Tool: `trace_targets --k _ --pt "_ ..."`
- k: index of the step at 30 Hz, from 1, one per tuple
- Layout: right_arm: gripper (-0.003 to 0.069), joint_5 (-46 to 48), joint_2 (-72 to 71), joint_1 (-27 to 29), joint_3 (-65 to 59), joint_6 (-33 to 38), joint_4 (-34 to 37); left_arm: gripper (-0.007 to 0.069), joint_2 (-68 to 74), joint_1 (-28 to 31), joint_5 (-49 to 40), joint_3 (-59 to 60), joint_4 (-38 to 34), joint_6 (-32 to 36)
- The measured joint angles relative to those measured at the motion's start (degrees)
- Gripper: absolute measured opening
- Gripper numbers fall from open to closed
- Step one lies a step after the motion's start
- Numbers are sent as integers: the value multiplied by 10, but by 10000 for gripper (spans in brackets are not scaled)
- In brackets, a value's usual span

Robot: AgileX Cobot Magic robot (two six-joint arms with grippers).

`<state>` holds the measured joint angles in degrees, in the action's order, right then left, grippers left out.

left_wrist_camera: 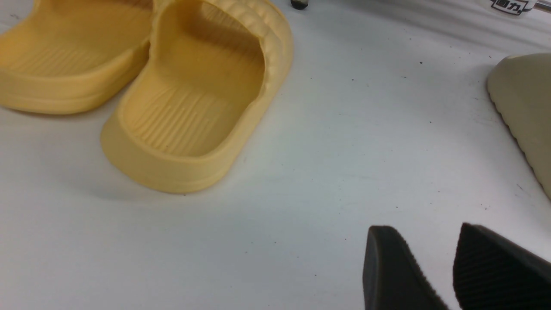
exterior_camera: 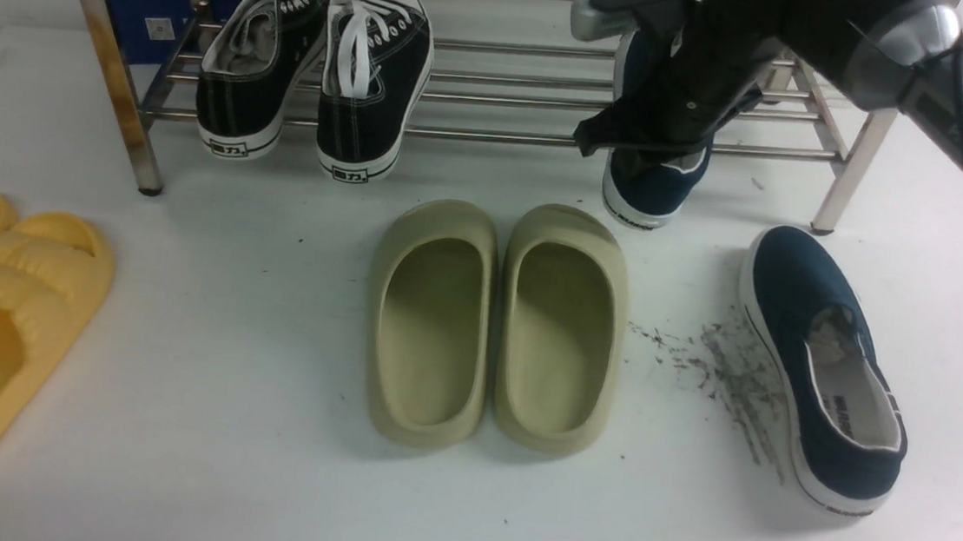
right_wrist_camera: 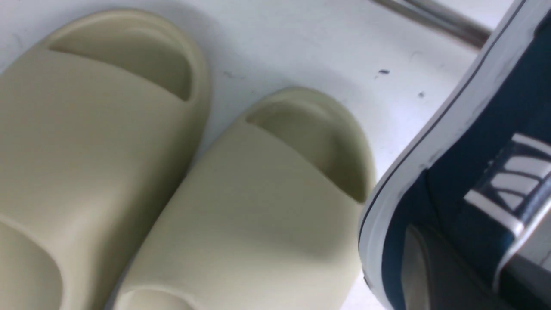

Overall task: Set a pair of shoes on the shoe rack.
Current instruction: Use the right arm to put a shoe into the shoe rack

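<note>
In the front view, the right claw (exterior_camera: 658, 142) reaches in from the right and is closed on the collar of the held navy shoe (exterior_camera: 649, 194). That shoe lies on the right part of the shoe rack (exterior_camera: 502, 137), toe inward and heel tilted down over the front bar, just above the bench (exterior_camera: 256, 460). The second navy shoe (exterior_camera: 821, 370) lies on the bench, in front of the rack's right leg, apart from the claw. That makes two navy shoes. Two black lace-up sneakers (exterior_camera: 316, 73) sit on the left part of the rack, heels over the front bar. Two olive slides (exterior_camera: 494, 324) lie side by side, touching, at the middle of the bench. Two yellow slides (exterior_camera: 6, 325) lie at its left edge.

In the left wrist view, the left claw (left_wrist_camera: 424, 232) hangs over bare bench with a moderate gap between its two dark ribbed fingers (left_wrist_camera: 396, 271), holding and touching nothing. Both yellow slides (left_wrist_camera: 193, 107) lie well beyond it, with the edge of one olive slide to one side.

In the right wrist view, the navy shoe's white sole and blue side (right_wrist_camera: 465, 142) fill one side, very close to the camera. Both olive slides (right_wrist_camera: 258, 206) lie just beside it and a steel bar (right_wrist_camera: 434, 19) of the rack runs behind. The claw's own fingers cannot be made out clearly here.
</note>
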<state>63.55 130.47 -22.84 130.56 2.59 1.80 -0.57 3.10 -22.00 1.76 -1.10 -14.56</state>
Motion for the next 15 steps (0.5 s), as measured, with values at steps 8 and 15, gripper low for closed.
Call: trace_targets --k 8,15 --pt "58 -6 1 2 13 3 -18 238 0 0 0 0 0 0" --pt "118 -11 7 16 13 5 -18 238 0 0 0 0 0 0"
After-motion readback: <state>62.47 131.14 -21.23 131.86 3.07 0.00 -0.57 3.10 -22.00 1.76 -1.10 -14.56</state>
